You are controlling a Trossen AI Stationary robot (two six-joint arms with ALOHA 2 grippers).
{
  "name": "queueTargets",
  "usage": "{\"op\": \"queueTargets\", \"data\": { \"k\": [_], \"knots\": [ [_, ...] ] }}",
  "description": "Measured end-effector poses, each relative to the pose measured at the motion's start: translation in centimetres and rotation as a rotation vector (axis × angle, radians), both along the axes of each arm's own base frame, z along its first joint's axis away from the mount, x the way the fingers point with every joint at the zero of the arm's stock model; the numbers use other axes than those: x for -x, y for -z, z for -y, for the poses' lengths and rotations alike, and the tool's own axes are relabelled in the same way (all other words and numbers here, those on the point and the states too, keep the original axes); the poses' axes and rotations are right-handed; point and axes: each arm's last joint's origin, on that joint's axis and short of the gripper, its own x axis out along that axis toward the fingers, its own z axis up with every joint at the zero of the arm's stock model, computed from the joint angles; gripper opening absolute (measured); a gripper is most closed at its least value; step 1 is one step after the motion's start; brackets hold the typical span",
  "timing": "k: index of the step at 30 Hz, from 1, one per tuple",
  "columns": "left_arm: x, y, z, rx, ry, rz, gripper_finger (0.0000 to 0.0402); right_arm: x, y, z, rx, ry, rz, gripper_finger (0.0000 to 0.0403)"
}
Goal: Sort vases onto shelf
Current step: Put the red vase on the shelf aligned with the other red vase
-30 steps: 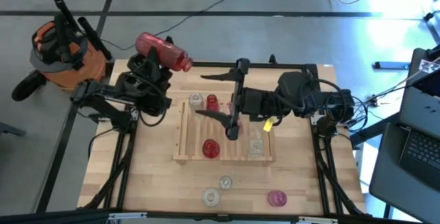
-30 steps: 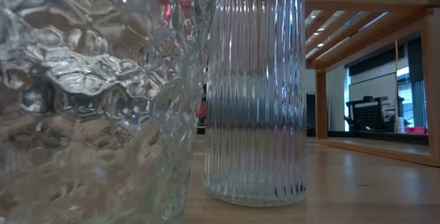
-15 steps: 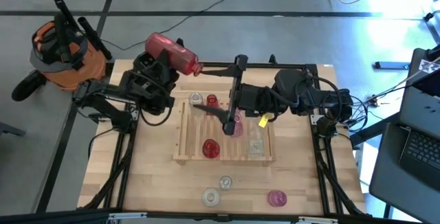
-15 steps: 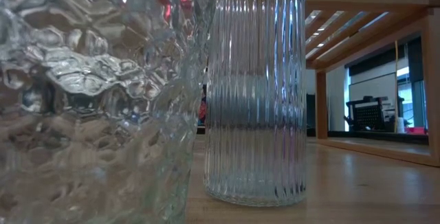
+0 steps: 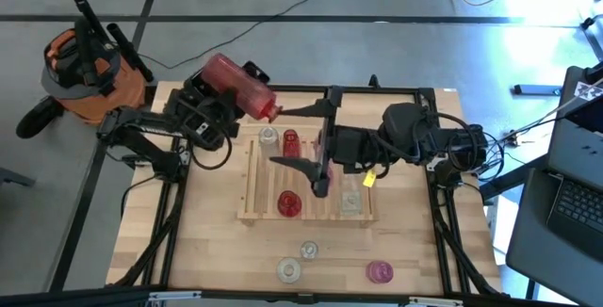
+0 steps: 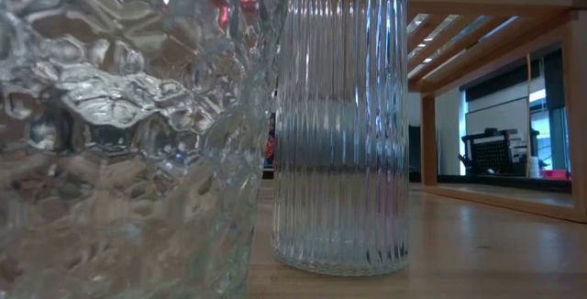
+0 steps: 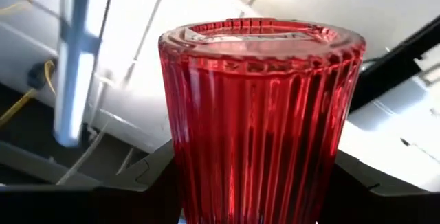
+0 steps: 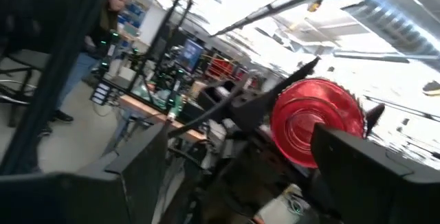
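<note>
My left gripper (image 5: 240, 86) is shut on a red ribbed vase (image 5: 236, 79), which it holds high over the table's far left, beside the shelf (image 5: 254, 189). In the left wrist view the vase (image 7: 261, 114) fills the frame, its wide flat end away from the fingers. My right gripper (image 5: 316, 137) hangs open over the shelf's far half, with nothing between its fingers, and its wrist view shows the red vase's round end (image 8: 316, 121). A clear vase (image 5: 268, 137), two red vases (image 5: 289, 203) and another clear vase (image 5: 350, 199) stand on the slats. My left gripper pinches the red vase's ribbed side wall (image 7: 199, 179) between its two fingers (image 7: 155, 176), one on each side. The fingers point steeply up, along the vase. The vase is lifted clear and tilted, its wide flat end (image 7: 261, 35) up and its narrow end (image 5: 270, 111) toward the shelf.
Two clear vases (image 5: 308, 249) (image 5: 288, 269) and a pink vase (image 5: 379, 271) stand on the table near its front edge. The low view is filled by a dimpled clear vase (image 6: 119, 134) and a ribbed clear vase (image 6: 339, 125). An orange vacuum (image 5: 85, 72) stands off the table's left.
My left gripper has tipped and carried the red vase a little toward the table's right, so that its narrow end now lies closer to the shelf's far left corner. The vase stays clear of the table.
</note>
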Motion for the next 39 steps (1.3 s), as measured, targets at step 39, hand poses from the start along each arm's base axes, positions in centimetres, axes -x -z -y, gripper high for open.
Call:
{"op": "queueTargets", "data": {
  "k": [39],
  "knots": [
    [-0.6,0.9,-3.4,-0.489,0.001,-0.126,0.023,6.0,-3.3,-0.5,-0.386,-0.133,0.037,0.0216]
  ]
}}
